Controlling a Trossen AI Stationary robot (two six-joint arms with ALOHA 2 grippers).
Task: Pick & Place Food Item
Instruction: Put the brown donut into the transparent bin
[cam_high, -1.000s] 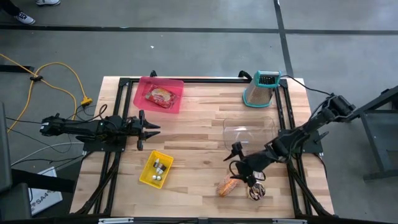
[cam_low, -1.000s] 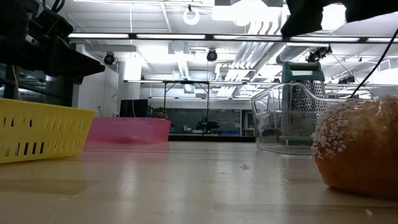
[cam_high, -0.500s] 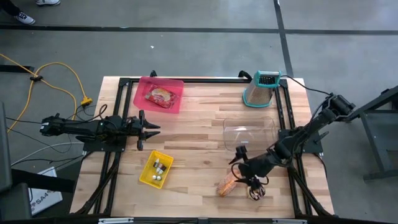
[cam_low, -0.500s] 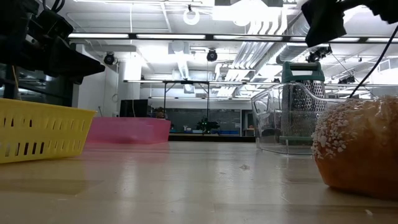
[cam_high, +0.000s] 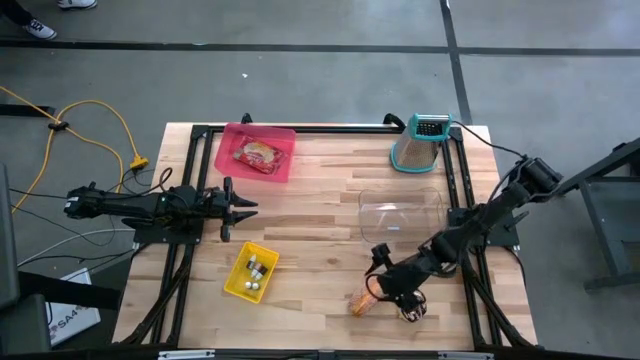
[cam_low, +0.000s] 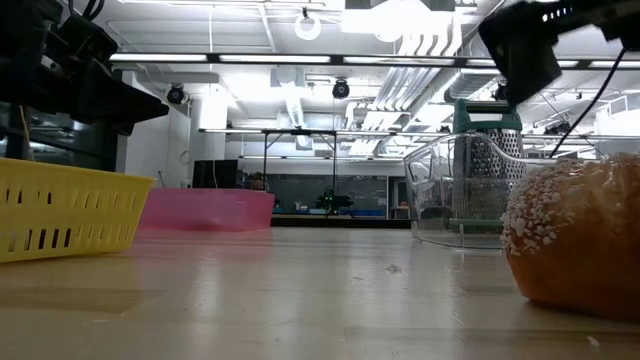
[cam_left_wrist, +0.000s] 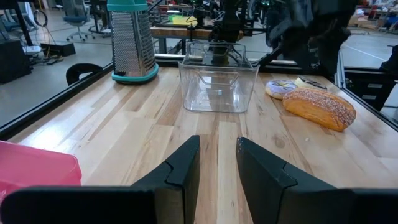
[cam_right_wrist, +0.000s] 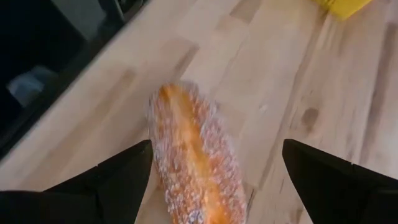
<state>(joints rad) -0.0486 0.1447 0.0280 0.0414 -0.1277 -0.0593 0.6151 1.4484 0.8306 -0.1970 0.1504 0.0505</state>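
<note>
Overhead, low and wrist views of a wooden worktop (cam_high: 310, 235) with two arms.

Right gripper (cam_high: 385, 285): near the front edge of the worktop, directly over the roll (cam_high: 363, 298). Its fingers (cam_right_wrist: 106, 180) are spread wide, one on each side of the roll as seen from the right wrist, and hold nothing; whether they touch the roll cannot be told.

Roll: an orange, sugar-speckled oblong lying flat on the worktop near the front edge, toward the right side. In the low view it fills the right foreground (cam_low: 575, 235); in the left wrist view it lies to the right of the clear tub (cam_left_wrist: 219, 84).

Doughnut (cam_high: 412, 311): just beside the roll, toward the right, partly hidden by the right gripper.

Clear tub (cam_high: 400, 213): upright, behind the roll, near the middle right of the worktop.

Grater (cam_high: 420, 143): upright at the back right corner.

Pink tray (cam_high: 256, 153): at the back left, holding a red packet (cam_high: 258, 154).

Yellow basket (cam_high: 251, 272): front left of centre, holding small items too small to name.

Left gripper (cam_high: 240, 208): at the left side of the worktop, between the pink tray and the yellow basket, well apart from the roll. Its fingers (cam_left_wrist: 180, 168) stand a narrow gap apart and hold nothing.
</note>
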